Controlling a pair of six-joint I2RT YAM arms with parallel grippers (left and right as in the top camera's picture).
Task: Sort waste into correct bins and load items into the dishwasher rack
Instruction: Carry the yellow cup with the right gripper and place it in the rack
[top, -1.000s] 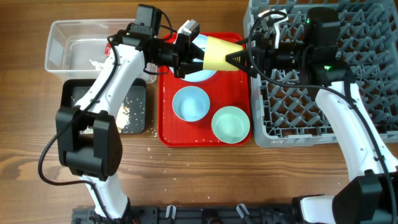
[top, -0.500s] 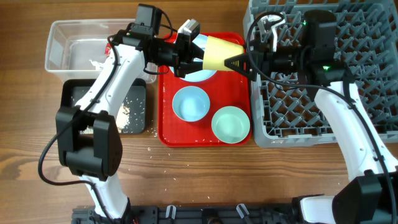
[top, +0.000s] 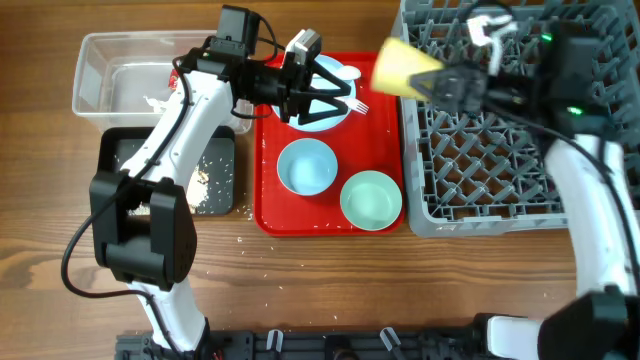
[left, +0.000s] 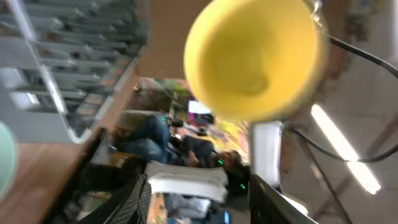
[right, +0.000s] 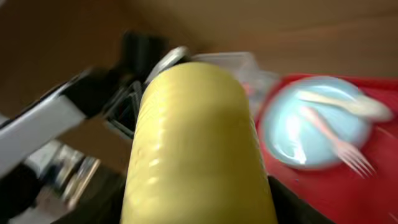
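Note:
My right gripper (top: 436, 82) is shut on the small yellow cup (top: 403, 64) and holds it on its side above the left edge of the grey dishwasher rack (top: 500, 160). The cup fills the right wrist view (right: 196, 137) and shows mouth-on in the left wrist view (left: 252, 59). My left gripper (top: 338, 100) is open and empty above the pale blue plate (top: 322, 118), which carries the white fork (top: 355, 100) and spoon (top: 345, 73). Two blue-green bowls (top: 306, 166) (top: 371, 199) sit on the red tray (top: 270, 200).
The clear bin (top: 100, 60) stands at the far left, holding some white bits. The black bin (top: 225, 185) in front of it holds rice scraps. Rice grains lie scattered on the wood near the tray's front.
The left gripper has opened and let go of the yellow cup. The right gripper has carried the cup right, off the tray to the rack's left edge. The left arm has stayed put.

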